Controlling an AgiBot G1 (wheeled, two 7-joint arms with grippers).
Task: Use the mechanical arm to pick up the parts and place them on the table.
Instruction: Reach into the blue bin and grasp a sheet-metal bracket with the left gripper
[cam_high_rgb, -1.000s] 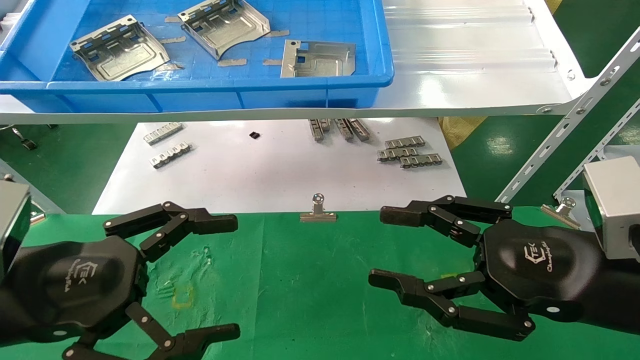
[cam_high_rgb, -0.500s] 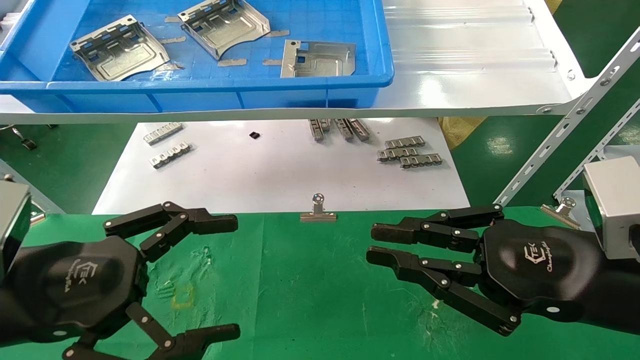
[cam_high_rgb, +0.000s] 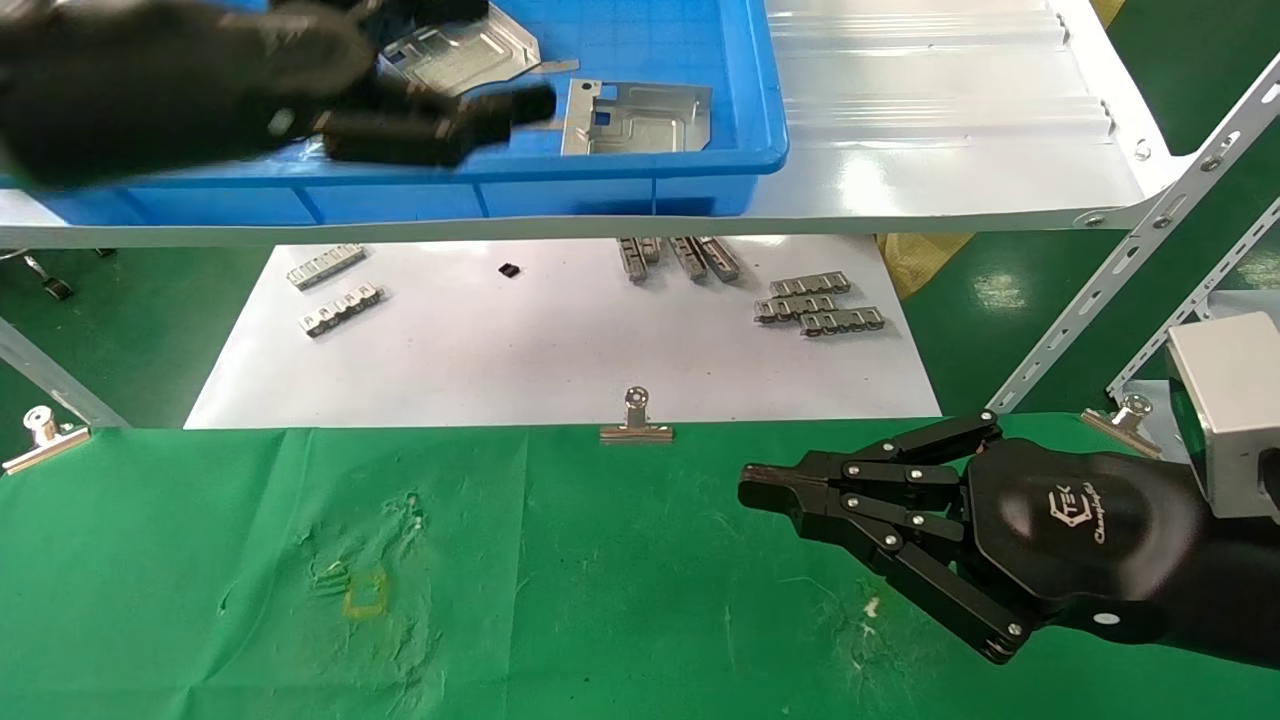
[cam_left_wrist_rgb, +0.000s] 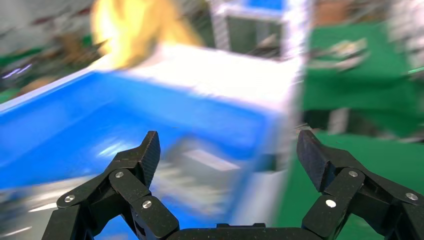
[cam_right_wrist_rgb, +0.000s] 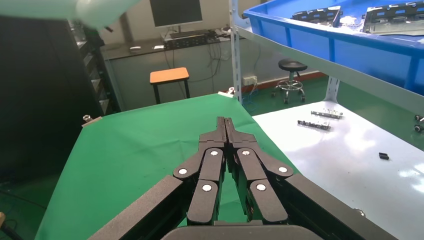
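Parts (cam_high_rgb: 637, 117) in blue bin (cam_high_rgb: 700, 185), left gripper (cam_left_wrist_rgb: 227, 155) fingers spread above them

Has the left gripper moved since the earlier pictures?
Yes. The left gripper left the green table and went up and forward; it is now over the blue bin, open.

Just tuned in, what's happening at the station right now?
The left pincer is up over the blue bin on the white shelf, open and empty, reaching toward the sheet-metal parts lying inside. The right pincer sits shut and empty over the green table. No part is on the table yet.
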